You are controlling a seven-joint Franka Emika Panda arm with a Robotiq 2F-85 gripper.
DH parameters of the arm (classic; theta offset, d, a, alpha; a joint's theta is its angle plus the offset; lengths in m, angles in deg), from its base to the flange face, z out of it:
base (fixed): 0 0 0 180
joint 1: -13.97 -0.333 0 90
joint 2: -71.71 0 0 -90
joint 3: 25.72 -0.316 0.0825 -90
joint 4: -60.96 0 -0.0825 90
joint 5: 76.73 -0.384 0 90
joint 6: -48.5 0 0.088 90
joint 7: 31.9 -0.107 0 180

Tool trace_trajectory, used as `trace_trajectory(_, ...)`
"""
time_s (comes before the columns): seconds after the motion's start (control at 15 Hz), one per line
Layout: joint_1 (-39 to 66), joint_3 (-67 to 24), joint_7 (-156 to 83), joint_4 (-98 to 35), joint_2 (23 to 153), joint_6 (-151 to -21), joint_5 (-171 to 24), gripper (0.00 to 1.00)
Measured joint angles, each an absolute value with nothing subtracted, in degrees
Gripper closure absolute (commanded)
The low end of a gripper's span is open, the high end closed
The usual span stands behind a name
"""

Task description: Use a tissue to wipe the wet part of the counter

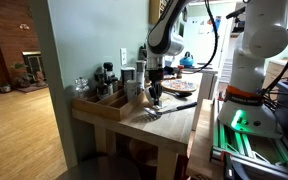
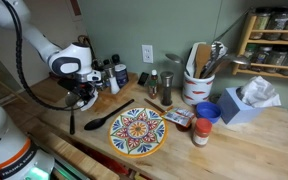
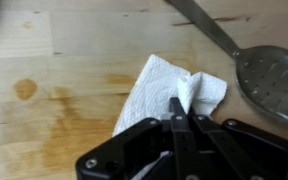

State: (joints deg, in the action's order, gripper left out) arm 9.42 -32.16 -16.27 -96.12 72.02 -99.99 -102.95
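In the wrist view a white tissue [image 3: 164,88] lies crumpled on the pale wood counter [image 3: 44,60]. My gripper [image 3: 181,104] is shut and pinches a raised fold of the tissue, holding it down on the wood. A brownish wet stain [image 3: 69,125] spreads to the left of the tissue, with a small round spot [image 3: 25,88] further left. In both exterior views the gripper [image 1: 155,98] [image 2: 84,99] is low over the counter [image 1: 176,128] [image 2: 239,150], beside the tray of bottles. The tissue is mostly hidden there.
A slotted metal spoon [image 3: 274,72] lies just right of the tissue. A black spoon [image 2: 109,117], a colourful plate [image 2: 137,131], jars, a utensil crock [image 2: 197,86] and a blue tissue box [image 2: 246,102] stand along the counter. The wooden tray of bottles [image 1: 102,98] is close behind the gripper.
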Motion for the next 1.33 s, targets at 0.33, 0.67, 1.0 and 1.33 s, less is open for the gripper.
trace_trajectory(0.33,6.88,-34.4,-16.48,-96.1,72.12,-100.02,-104.71,0.99)
trace_trajectory(0.67,8.71,-31.47,-23.47,-96.08,71.97,-99.99,-99.3,0.99)
trace_trajectory(1.0,12.99,-26.45,-30.67,-96.03,71.74,-98.52,-90.27,0.99)
trace_trajectory(1.33,16.8,-22.43,-35.73,-96.03,71.33,-92.74,-82.73,0.99)
